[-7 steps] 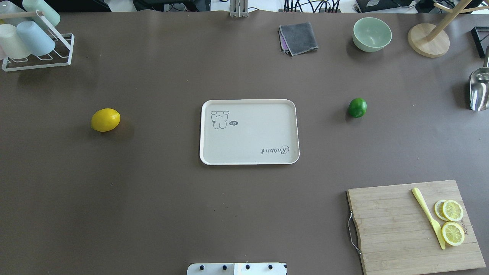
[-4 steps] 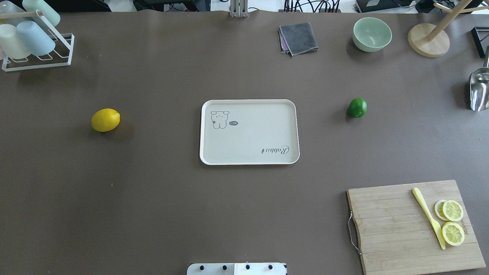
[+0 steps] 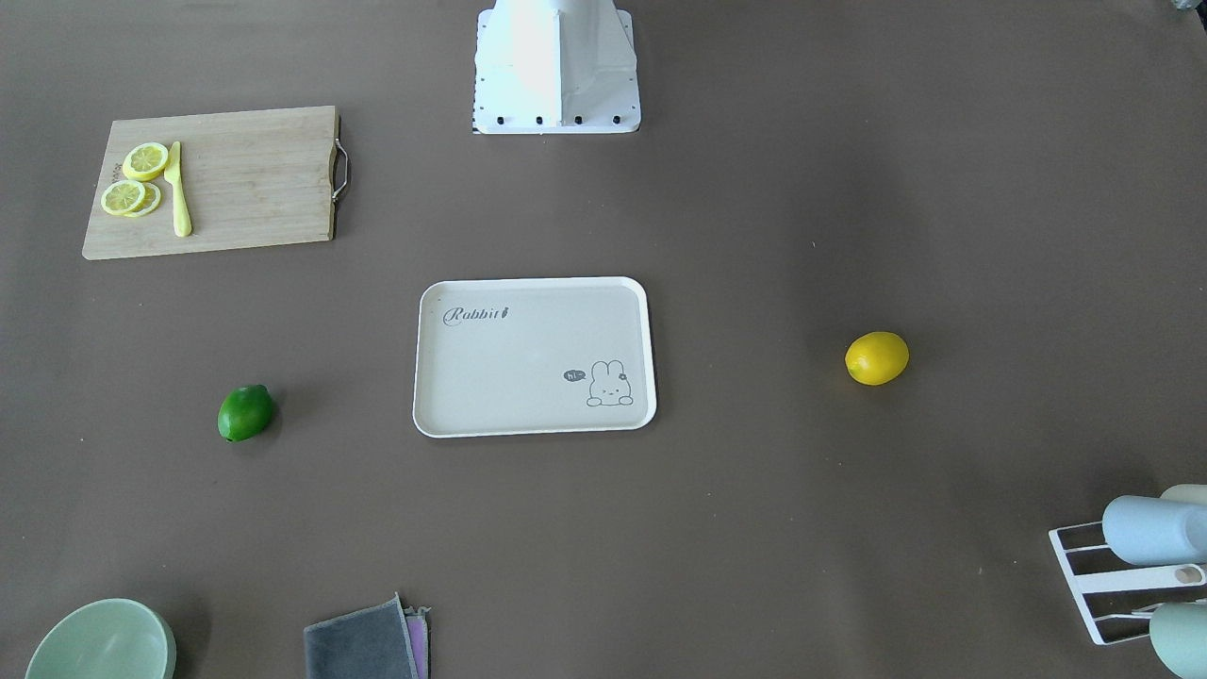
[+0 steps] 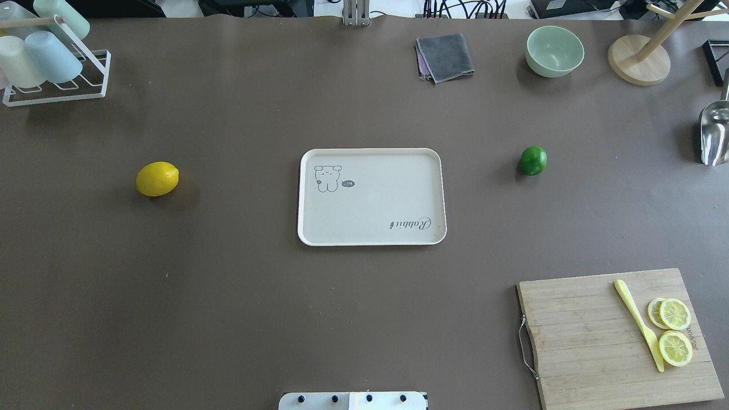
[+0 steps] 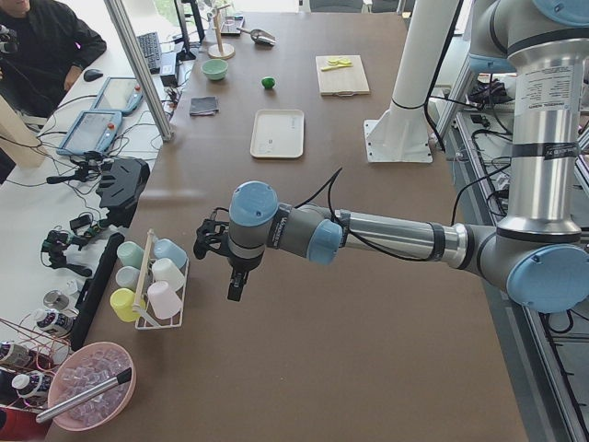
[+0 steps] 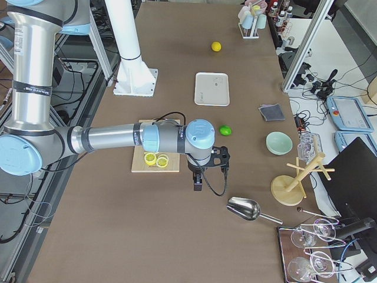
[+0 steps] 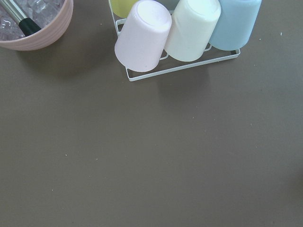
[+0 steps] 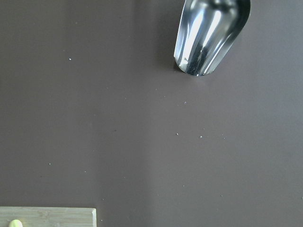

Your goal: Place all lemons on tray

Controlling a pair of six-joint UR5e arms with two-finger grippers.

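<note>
Nearest the robot, on its right, the wooden cutting board [image 4: 586, 341] carries three thin lemon slices [image 4: 675, 348] and a pale yellow knife [image 4: 638, 324]. A mark burnt into the board's right edge is too small to read. The right gripper [image 6: 197, 173] hangs over the bare table [image 4: 228, 313] between this board and the metal scoop [image 6: 244, 207]. Whether its fingers are parted or closed cannot be told.

In the middle lies the cream tray [image 4: 376, 199], printed "Rabbit" in one corner. In the opposite corner is a bunny drawing with a "hi" bubble. Both lemons rest on the table outside the tray and well apart from it. The yellow lemon [image 4: 157, 179] is to its left and the green lemon [image 4: 532, 160] to its right.

Along the far edge, from right to left, stand a wooden stand [image 4: 638, 60], a pale green bowl [image 4: 555, 51], a folded grey cloth [image 4: 445, 57] and a white cup rack [image 4: 57, 97]. The rack holds pastel cups [image 7: 144, 40] lying tilted. The left gripper [image 5: 210, 241] hangs just beside the rack, and its state cannot be told either. On the table beyond the rack, a pink bowl [image 7: 45, 38] holds clear cubes and a black-handled utensil.
</note>
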